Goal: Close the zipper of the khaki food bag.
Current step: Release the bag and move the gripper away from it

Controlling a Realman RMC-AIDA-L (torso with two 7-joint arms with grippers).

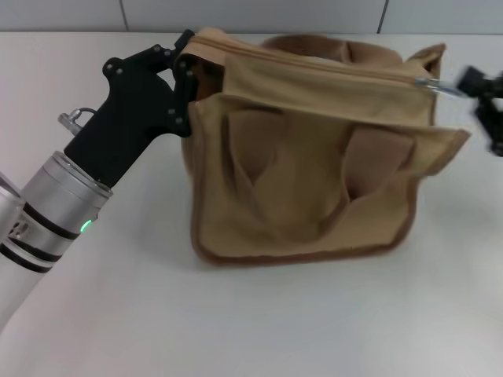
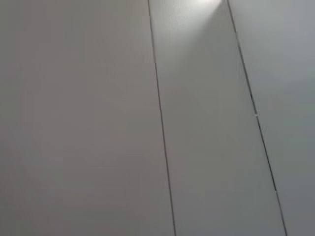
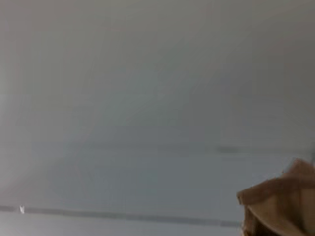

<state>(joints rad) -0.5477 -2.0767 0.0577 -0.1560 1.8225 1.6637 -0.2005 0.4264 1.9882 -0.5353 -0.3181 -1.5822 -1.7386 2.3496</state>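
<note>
While pinched at both ends, boxy khaki food bag (image 1: 314, 173), canvas taut: left fingers (image 1: 182, 75) on trim, right fingers (image 1: 471, 82) on shiny zipper (image 1: 428, 82) pull.

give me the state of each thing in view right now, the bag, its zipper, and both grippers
khaki food bag: upright on the table, one handle hanging down its front.
zipper: appears closed, silver pull tab at the bag's right end.
left gripper: clamped on the bag's left top corner.
right gripper: at the pull tab, blurred.

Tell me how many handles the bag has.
2: one handle hangs down the front of the bag, the other lies behind the zipper.
</note>
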